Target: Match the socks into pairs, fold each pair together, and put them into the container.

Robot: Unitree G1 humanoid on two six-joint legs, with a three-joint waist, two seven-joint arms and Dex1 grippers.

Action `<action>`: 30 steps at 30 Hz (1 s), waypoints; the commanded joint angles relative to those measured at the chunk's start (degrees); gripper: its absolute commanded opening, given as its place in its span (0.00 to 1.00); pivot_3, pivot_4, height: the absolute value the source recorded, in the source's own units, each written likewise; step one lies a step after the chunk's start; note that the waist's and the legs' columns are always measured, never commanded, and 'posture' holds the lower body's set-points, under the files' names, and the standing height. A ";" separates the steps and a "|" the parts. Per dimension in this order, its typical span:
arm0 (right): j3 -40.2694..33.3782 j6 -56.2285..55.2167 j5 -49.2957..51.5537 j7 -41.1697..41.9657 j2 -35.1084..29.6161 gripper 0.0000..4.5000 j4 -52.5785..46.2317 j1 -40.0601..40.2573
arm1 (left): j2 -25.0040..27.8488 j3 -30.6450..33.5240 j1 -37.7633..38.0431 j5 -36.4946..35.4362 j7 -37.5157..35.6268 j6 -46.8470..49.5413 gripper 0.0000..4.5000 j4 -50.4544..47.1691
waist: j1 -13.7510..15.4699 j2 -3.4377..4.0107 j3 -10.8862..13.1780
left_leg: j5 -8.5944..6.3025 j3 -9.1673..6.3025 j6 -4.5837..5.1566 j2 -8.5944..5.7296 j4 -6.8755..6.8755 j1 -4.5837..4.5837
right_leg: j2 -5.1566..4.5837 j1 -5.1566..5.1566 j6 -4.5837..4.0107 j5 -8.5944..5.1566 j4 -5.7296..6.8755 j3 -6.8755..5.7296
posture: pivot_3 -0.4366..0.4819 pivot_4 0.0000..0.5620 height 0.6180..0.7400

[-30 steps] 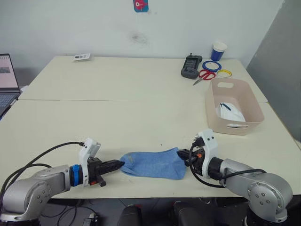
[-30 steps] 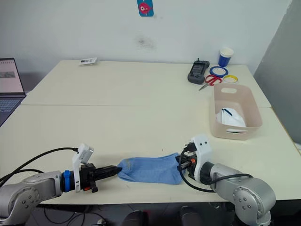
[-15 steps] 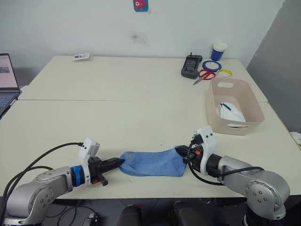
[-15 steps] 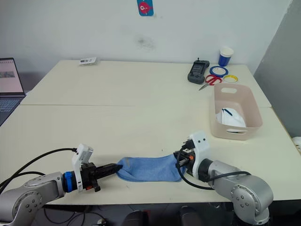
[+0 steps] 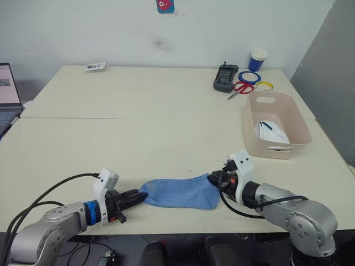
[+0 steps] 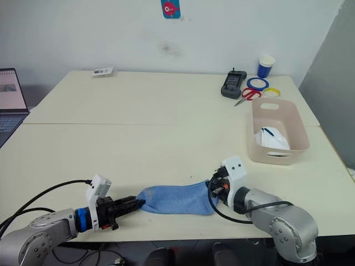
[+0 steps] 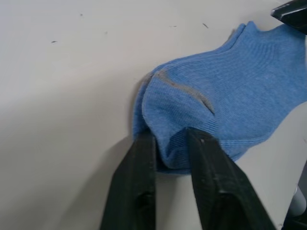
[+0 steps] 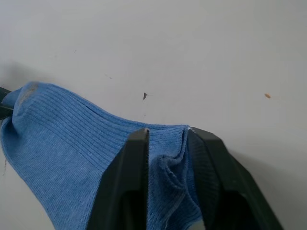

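A light blue sock pair [image 5: 180, 192] lies stretched flat near the table's front edge. My left gripper [image 5: 140, 195] is opening slightly around its toe end [image 7: 182, 110], and my right gripper [image 5: 215, 179] is opening slightly at its cuff end [image 8: 165, 146]. In the wrist views two cloth layers show between the fingers. The pale pink-beige container [image 5: 294, 145] stands at the right side of the table, with white sock cloth bearing a dark mark [image 5: 272, 132] lying inside it.
At the back right are a blue-and-white paper cup [image 5: 258, 59], a black device [image 5: 226, 77], red scissors [image 5: 240, 88] and coloured tape rings [image 5: 250, 77]. A laptop [image 5: 8, 94] sits at the far left edge. A small card [image 5: 96, 67] lies at the back.
The stretched blue sock still lies between the grippers. My left gripper slid a little lower toward the front edge, and the right gripper edged slightly left.
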 commanded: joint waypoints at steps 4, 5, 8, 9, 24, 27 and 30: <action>-3.05 -5.82 1.55 3.61 -3.04 0.84 -4.92 -0.57 | 8.64 4.50 -4.57 -4.94 -6.56 5.22 0.54 2.83 | 0.02 0.01 0.08 | 0.00 -0.04 0.00 0.01 0.00 0.00 | 0.03 -0.01 0.00 0.00 0.00 -0.04 | 0.48 0.27 0.93; -2.93 -7.31 2.37 5.67 -4.33 0.84 -5.66 -1.04 | 10.11 4.22 -7.31 -4.27 -7.59 4.51 0.54 4.71 | 0.17 -0.01 0.10 | 0.00 -0.03 0.00 -0.01 0.00 0.01 | 0.01 0.00 0.00 0.00 0.00 -0.04 | 0.48 0.27 0.93; -2.06 -9.81 4.35 9.54 -6.96 0.84 -7.05 -1.69 | 13.10 2.32 -13.61 -3.73 -11.88 2.93 0.54 7.35 | 0.29 -0.02 0.09 | 0.00 -0.08 0.00 -0.05 0.01 0.00 | 0.01 0.02 0.01 0.01 -0.01 -0.12 | 0.48 0.27 0.93; -1.08 -10.39 4.19 10.13 -8.06 0.79 -7.22 -1.63 | 13.48 1.18 -15.78 -3.84 -13.36 2.61 0.54 7.57 | 0.28 -0.02 0.09 | 0.00 -0.06 0.00 -0.04 0.00 0.00 | 0.01 0.03 0.01 0.01 -0.08 -0.11 | 0.48 0.27 0.93; 17.90 -22.54 -10.35 14.63 -21.31 0.00 0.49 6.01 | 10.74 -26.35 -25.92 15.81 -25.19 -14.51 0.00 9.08 | 0.31 -0.06 0.08 | -0.01 0.12 0.01 -0.01 -0.06 -0.12 | 0.09 0.10 0.07 0.01 -0.43 -0.07 | 0.48 0.27 0.93; 19.20 -24.31 -14.16 14.16 -22.67 0.00 2.89 6.33 | 9.56 -28.61 -25.80 20.54 -24.11 -17.97 0.00 13.62 | 0.32 -0.05 0.08 | 0.00 0.12 0.01 -0.02 -0.03 -0.07 | 0.09 0.12 0.18 0.09 -0.40 -0.03 | 0.48 0.27 0.93; 19.29 -25.16 -16.97 13.18 -22.43 0.00 5.13 5.80 | 7.54 -29.22 -25.23 23.59 -21.74 -19.96 0.00 16.54 | 0.56 -0.10 -0.05 | 0.00 0.14 0.02 -0.03 0.00 -0.03 | 0.07 0.20 0.21 0.11 -0.41 -0.06 | 0.48 0.27 0.93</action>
